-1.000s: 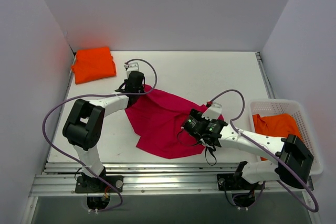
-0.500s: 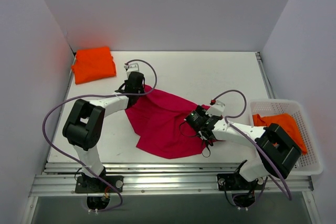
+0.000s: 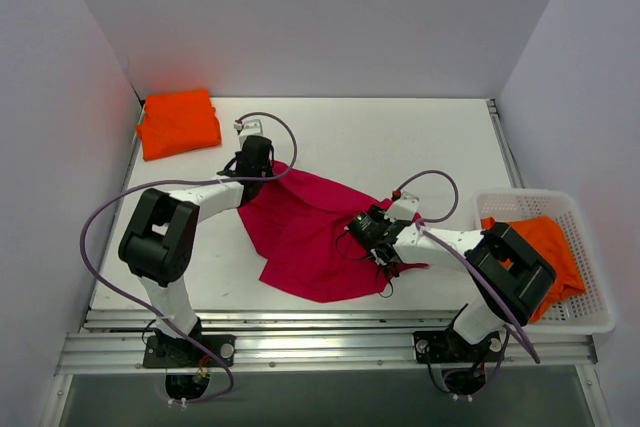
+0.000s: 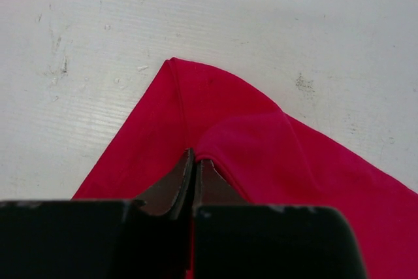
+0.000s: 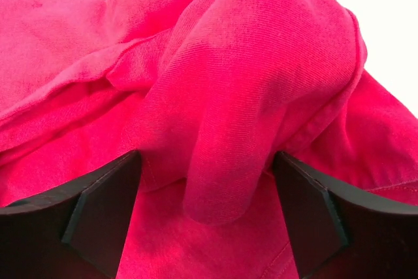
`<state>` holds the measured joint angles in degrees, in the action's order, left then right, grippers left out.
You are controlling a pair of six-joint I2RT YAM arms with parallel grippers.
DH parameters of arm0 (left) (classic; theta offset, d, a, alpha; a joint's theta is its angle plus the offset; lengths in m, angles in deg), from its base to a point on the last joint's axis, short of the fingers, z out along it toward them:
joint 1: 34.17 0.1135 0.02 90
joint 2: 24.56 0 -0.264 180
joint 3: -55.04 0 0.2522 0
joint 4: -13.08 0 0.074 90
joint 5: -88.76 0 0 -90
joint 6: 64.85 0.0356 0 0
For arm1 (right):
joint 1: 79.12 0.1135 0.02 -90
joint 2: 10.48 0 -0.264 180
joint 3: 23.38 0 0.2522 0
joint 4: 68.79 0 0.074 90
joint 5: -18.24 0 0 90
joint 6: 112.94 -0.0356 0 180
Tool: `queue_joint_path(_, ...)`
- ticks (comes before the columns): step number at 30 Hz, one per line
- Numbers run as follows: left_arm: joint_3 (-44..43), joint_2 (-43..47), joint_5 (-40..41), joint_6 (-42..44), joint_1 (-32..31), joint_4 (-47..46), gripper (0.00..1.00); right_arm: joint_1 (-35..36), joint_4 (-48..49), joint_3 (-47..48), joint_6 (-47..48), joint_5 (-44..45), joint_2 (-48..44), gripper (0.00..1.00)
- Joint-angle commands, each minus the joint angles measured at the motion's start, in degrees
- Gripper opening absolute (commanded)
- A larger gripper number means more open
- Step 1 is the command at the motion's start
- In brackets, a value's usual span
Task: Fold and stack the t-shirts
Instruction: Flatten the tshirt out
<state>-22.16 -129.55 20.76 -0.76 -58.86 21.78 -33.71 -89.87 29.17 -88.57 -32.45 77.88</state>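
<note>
On my overhead feed the crimson-pink t-shirt lies spread and rumpled on the middle of the table, between the two arms. My left tool sits at the shirt's far left corner. On its wrist feed the fingers are pinched together on the cloth's edge. My right tool is low over the shirt's right side. Its wrist feed shows the fingers standing apart with a thick bunched fold filling the gap, and I cannot tell whether it is actually clamped.

A folded orange t-shirt rests in the far left corner, well apart from the arms. A second orange t-shirt lies crumpled in the white mesh basket at the right edge, partly hidden behind the right arm. The table is white and scuffed, enclosed by plain pale walls.
</note>
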Motion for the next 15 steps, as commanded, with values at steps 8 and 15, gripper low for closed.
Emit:
queue_joint_path(8,-0.19,0.14,-0.64,-0.54,0.52,-3.11,0.02,1.17,-6.30,6.11,-0.91,1.20,-2.14,0.77)
queue_joint_path(15,-0.19,-0.04,-0.82,-0.63,0.61,-3.29,0.02,3.02,-8.51,8.50,-1.79,1.30,-1.09,0.79)
